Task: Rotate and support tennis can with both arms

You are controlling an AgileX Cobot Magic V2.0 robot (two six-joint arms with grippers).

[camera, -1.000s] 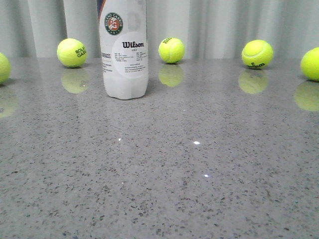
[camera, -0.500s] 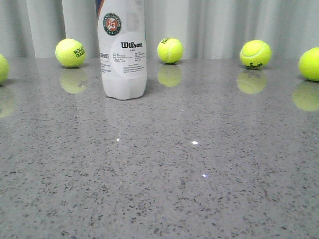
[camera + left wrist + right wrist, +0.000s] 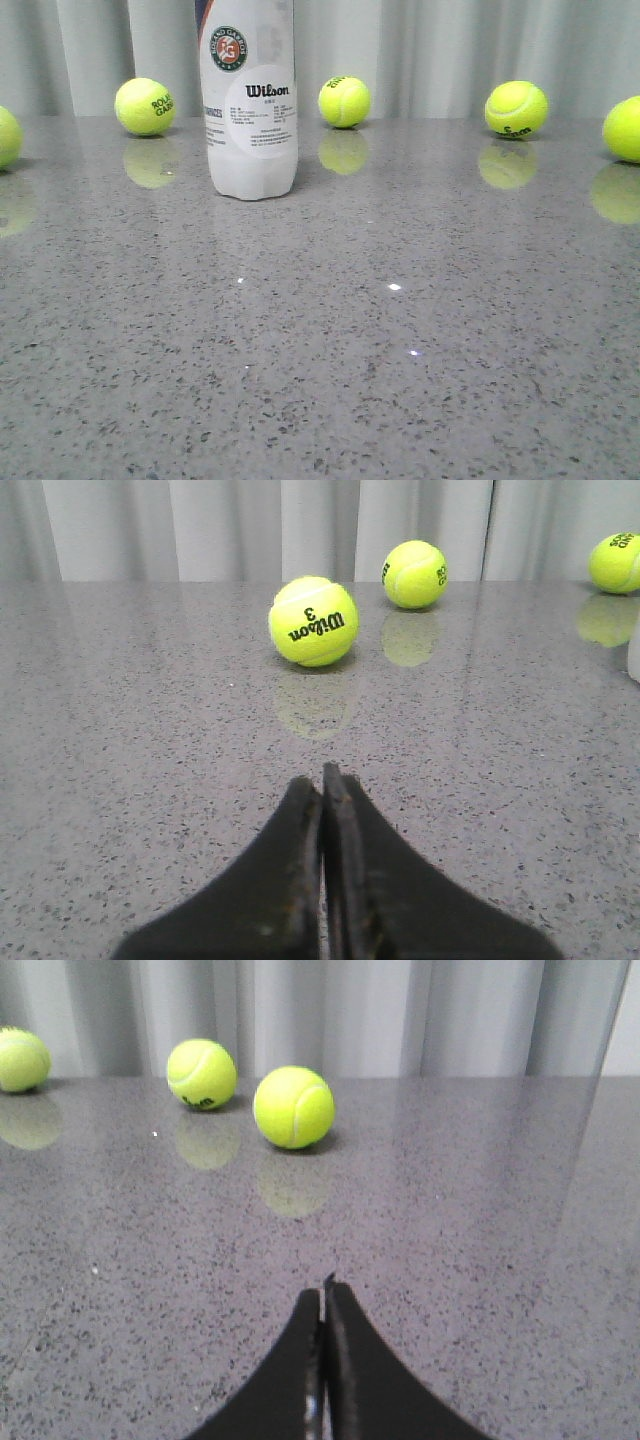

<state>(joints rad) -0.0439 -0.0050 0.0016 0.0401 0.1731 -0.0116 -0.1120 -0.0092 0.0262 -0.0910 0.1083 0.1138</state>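
The tennis can (image 3: pixel 250 110) stands upright at the back left of the grey table in the front view, its white Wilson label and round Roland Garros emblem facing me; its top is cut off by the frame. A sliver of it shows at the edge of the left wrist view (image 3: pixel 634 650). Neither arm shows in the front view. My left gripper (image 3: pixel 321 777) is shut and empty, low over the table. My right gripper (image 3: pixel 323 1292) is shut and empty, low over the table, and the can is out of its view.
Several yellow-green tennis balls lie along the back of the table (image 3: pixel 400 350) by a grey curtain: (image 3: pixel 145 106), (image 3: pixel 344 101), (image 3: pixel 516 109), with others at both edges. A ball (image 3: pixel 313 621) lies ahead of the left gripper, another (image 3: pixel 294 1107) ahead of the right.
The front view shifted slightly left and back; the can and balls stand in the same places as one second ago.
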